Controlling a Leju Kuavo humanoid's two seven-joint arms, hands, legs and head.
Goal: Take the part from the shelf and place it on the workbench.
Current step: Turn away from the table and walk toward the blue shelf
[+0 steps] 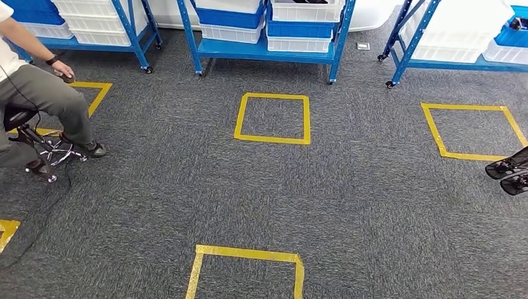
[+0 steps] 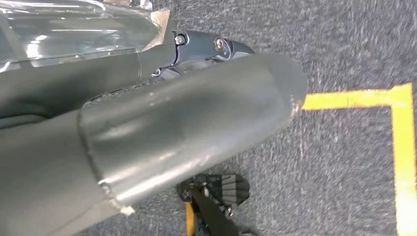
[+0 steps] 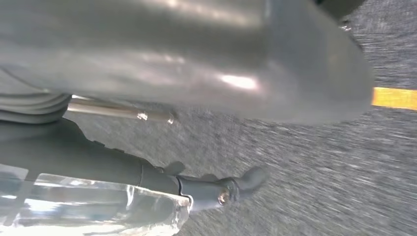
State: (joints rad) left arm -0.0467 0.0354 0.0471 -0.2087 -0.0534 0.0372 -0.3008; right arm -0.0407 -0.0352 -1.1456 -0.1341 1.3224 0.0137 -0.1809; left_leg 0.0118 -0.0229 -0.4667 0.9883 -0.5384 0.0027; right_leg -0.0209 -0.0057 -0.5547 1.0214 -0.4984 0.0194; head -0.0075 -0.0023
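Observation:
Three blue shelf racks stand along the far side of the grey carpet: a left rack (image 1: pixel 93 40), a middle rack (image 1: pixel 268 50) and a right rack (image 1: pixel 448 62). They hold white bins (image 1: pixel 305 12) and blue bins (image 1: pixel 299 29). Something dark lies in the top white bin and in a blue bin (image 1: pixel 517 31) at the far right, too small to tell what it is. My left hand (image 2: pixel 187 123) hangs over the carpet, thumb and fingers stretched out, holding nothing. My right hand (image 3: pixel 196 59) hangs the same way with nothing in it.
A person (image 1: pixel 43 93) sits on a wheeled chair (image 1: pixel 53 152) at the left with a small dark thing under one hand. Yellow tape squares mark the carpet in the middle (image 1: pixel 272 138), at the right (image 1: pixel 436 131) and close in front (image 1: pixel 246 252). Two dark ribbed shapes (image 1: pixel 507 168) show at the right edge.

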